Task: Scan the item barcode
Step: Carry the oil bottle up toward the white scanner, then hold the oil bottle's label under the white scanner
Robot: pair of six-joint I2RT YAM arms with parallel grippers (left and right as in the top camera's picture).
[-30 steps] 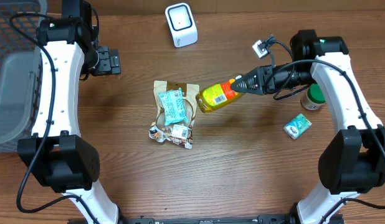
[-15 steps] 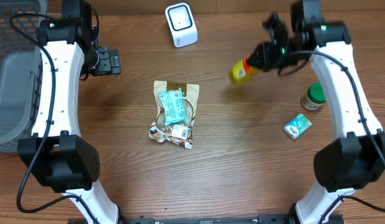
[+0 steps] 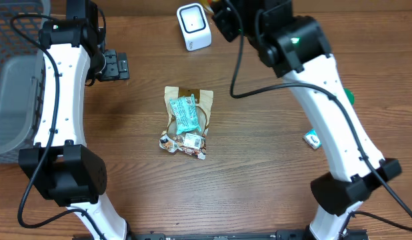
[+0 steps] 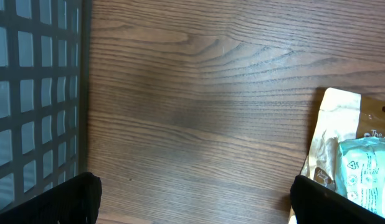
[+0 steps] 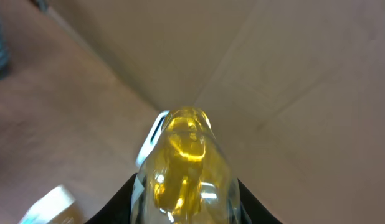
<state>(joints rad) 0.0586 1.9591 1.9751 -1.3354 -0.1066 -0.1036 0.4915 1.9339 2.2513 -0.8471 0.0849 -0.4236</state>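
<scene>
Right gripper (image 5: 185, 200) clamps the yellow bottle (image 5: 186, 155), apparently at 1 o'clock of the white scanner (image 3: 193, 25); overhead, a bit of it shows at the top edge. Left gripper (image 3: 119, 65) gapes wide, empty, at the table's 10 o'clock.

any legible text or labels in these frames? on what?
"The": on the tan pouch, left wrist view; the rest is cut off by the frame edge.
Print on the teal packet: blurred, unreadable.
Labels on the small wrappers, overhead view: too small to read.
On the yellow bottle: no label showing.
</scene>
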